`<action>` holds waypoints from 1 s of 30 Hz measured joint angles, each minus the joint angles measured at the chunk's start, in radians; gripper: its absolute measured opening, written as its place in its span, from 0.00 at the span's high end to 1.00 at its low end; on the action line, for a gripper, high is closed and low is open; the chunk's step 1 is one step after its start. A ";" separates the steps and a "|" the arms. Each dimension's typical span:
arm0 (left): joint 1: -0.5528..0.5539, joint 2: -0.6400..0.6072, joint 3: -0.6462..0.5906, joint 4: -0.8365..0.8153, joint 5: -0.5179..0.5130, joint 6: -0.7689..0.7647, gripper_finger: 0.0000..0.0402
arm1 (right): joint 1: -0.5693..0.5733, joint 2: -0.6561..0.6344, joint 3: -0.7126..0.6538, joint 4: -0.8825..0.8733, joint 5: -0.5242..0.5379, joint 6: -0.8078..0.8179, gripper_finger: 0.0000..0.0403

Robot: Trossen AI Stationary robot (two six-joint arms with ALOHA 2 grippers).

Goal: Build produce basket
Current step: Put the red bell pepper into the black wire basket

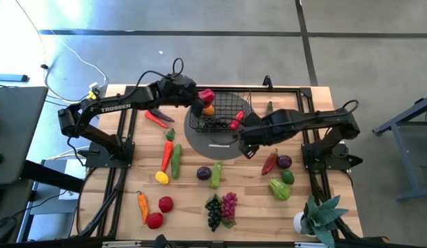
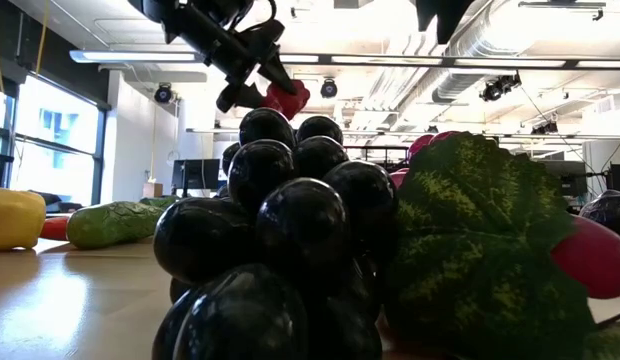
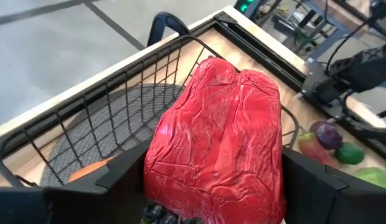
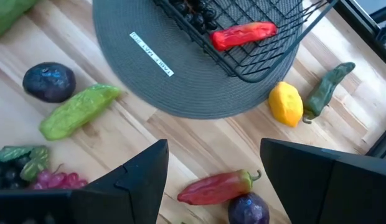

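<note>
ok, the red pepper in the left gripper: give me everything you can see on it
The red pepper is a large bell-shaped toy with a wrinkled, glossy, plastic-looking skin and lobed top. The left gripper is shut on it, one dark finger on each flank, nothing else touching. It hangs above the black wire basket, over its left rim, not yet inside. The low view shows it raised well clear of the table. Its stem isn't visible.

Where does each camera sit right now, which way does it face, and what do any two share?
High: overhead, straight down; both arms, basket on grey disc.
Low: at tabletop, level; dark grapes fill it, left claw above.
Left wrist: over basket, own fingers gripping red pepper.
Right wrist: facing down, own open fingers, empty.
Shared: red pepper shows in high, low and left wrist.
</note>
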 joint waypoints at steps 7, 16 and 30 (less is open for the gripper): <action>0.007 0.000 0.000 0.019 -0.010 0.015 0.32 | 0.004 -0.003 0.000 0.000 0.012 -0.050 0.41; -0.017 0.000 0.000 0.167 -0.007 0.055 0.32 | -0.002 -0.003 0.000 0.000 0.013 -0.116 0.41; -0.035 0.000 0.000 0.188 0.012 0.045 0.32 | -0.002 -0.067 0.000 0.000 0.014 -0.135 0.41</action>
